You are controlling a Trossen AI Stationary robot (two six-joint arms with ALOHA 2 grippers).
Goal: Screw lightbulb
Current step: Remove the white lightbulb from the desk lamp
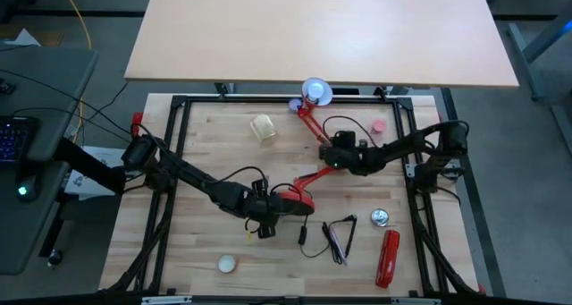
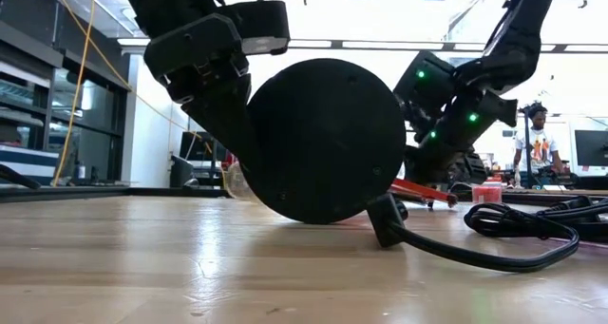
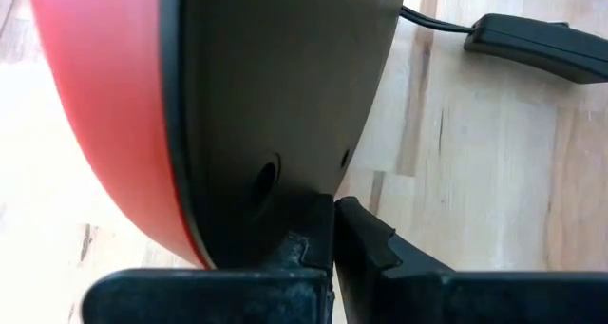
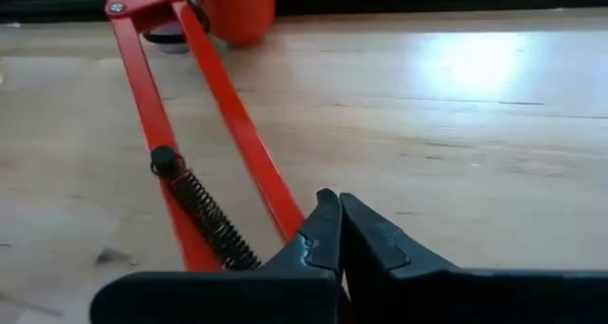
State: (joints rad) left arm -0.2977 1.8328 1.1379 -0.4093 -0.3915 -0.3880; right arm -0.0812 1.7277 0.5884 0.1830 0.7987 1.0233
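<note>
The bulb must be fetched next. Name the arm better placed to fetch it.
Left, probably. The lightbulb lies on its side, nearer the left end effector at the lamp base than the right end effector.

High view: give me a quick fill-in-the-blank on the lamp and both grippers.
On the lamp, the left gripper is beside the round ___. The right gripper is at the lamp's thin red ___. The cord lying on the table is coloured ___.
Missing words: base; arm; black.
</note>
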